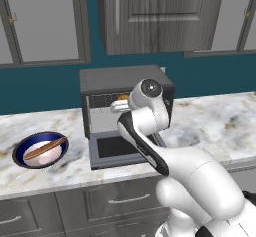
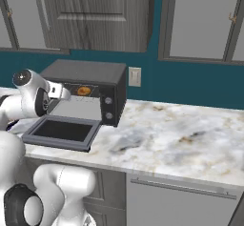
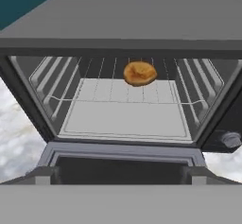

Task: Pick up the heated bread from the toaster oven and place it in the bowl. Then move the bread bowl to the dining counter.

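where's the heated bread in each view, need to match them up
Left base view: heated bread peeks out just left of the arm's wrist, inside the toaster oven.
Right base view: upper centre of the oven's opening.
Hand view: top centre, at the back of the rack.
Shared landmark: the dropped-open oven door.

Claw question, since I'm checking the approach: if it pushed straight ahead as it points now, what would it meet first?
Probably the bread at the back of the open toaster oven. The open claw faces straight into the cavity above the lowered door; depth is uncertain.
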